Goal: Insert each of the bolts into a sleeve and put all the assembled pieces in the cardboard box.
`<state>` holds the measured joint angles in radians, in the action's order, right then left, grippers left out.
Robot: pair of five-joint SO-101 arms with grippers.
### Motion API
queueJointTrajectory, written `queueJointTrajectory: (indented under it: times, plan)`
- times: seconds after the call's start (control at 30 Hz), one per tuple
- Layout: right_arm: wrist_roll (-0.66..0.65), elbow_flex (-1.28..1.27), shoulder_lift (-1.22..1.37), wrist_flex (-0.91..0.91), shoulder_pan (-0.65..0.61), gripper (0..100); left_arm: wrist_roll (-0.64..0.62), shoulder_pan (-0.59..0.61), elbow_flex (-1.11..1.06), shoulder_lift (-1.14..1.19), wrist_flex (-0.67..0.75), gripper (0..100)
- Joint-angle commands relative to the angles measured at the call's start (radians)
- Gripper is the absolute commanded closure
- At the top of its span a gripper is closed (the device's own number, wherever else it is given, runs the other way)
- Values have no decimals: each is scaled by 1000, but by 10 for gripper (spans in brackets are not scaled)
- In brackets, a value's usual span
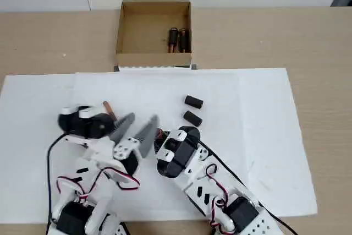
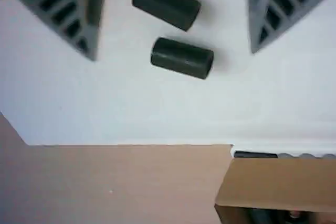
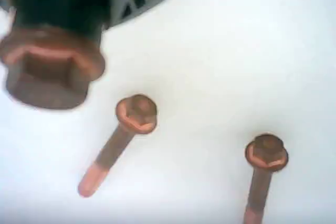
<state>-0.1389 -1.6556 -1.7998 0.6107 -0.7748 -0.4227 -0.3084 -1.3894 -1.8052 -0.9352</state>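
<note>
Sleeves (image 2: 181,58), two, loose ahead of wide-open left claw (image 1: 144,118); right claw (image 3: 63,9) pinches sleeved bolt (image 3: 50,69).

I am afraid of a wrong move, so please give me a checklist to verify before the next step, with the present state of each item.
1. Left gripper open: ok, fingers wide apart, facing the sleeves.
2. Two free sleeves on the paper: ok, lying apart.
3. Right gripper shut on a bolt: ok.
4. Sleeve already on that bolt: yes.
5. Two loose bolts on the paper: ok, apart from each other.
6. Cardboard box has room: ok, two assembled pieces lie at one side.
</note>
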Motion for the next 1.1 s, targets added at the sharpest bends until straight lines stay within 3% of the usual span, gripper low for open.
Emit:
queueJointTrajectory:
  times: [0.0, 0.27, 0.5, 0.83, 1.07]
  plan:
    - [3, 23, -12, -19, 81, 995, 60, 61, 47, -9, 5, 972]
    - [12, 21, -1, -12, 332, 995, 262, 241, -10, -9, 0, 995]
    - [232, 112, -1, 196, 544, 995, 362, 325, -176, -9, 5, 994]
    - [232, 275, 33, 306, 515, 995, 376, 325, -246, -11, 6, 994]
    - [236, 523, 412, 311, 495, 995, 376, 325, -269, -11, 6, 994]
